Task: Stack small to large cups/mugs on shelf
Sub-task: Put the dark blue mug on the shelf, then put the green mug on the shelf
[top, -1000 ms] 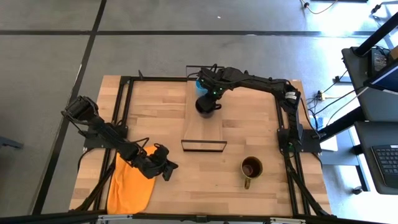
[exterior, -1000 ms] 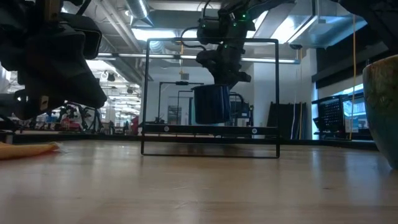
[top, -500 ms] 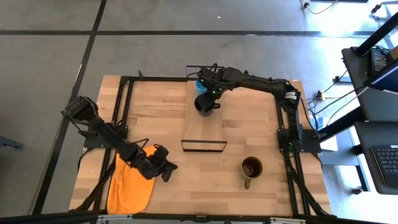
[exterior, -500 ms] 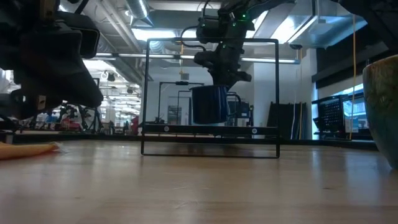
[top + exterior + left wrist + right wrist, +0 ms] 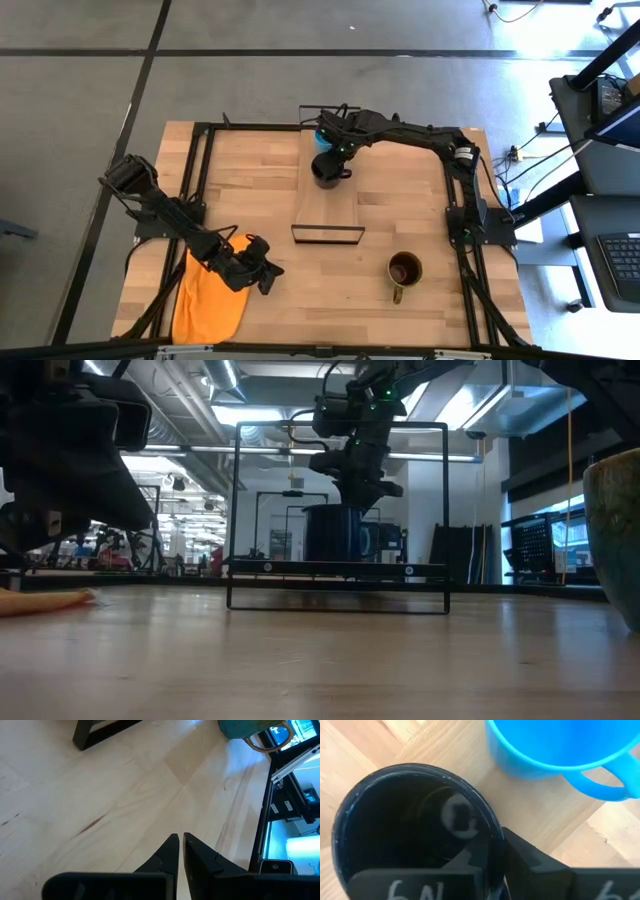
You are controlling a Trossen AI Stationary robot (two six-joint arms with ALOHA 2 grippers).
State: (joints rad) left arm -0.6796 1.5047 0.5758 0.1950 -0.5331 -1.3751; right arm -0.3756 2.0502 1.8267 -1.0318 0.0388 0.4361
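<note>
Two arms worked over the worktop (image 5: 250, 170). At the left, the left pincer (image 5: 262, 275) hovered just beside an orange cloth (image 5: 205, 295), its fingers together on nothing. On the shelf (image 5: 330, 205), the right pincer (image 5: 333, 165) was clamped on the black cup's (image 5: 326, 171) rim, just beside the light-blue cup (image 5: 560, 745). Farther right, the olive-yellow cup (image 5: 404, 270) stood well apart from the shelf

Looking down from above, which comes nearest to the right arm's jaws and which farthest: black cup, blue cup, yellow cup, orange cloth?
1. Black cup, held in the right gripper, on the shelf.
2. Blue cup, just behind it.
3. Yellow cup, front right.
4. Orange cloth, front left.
</note>
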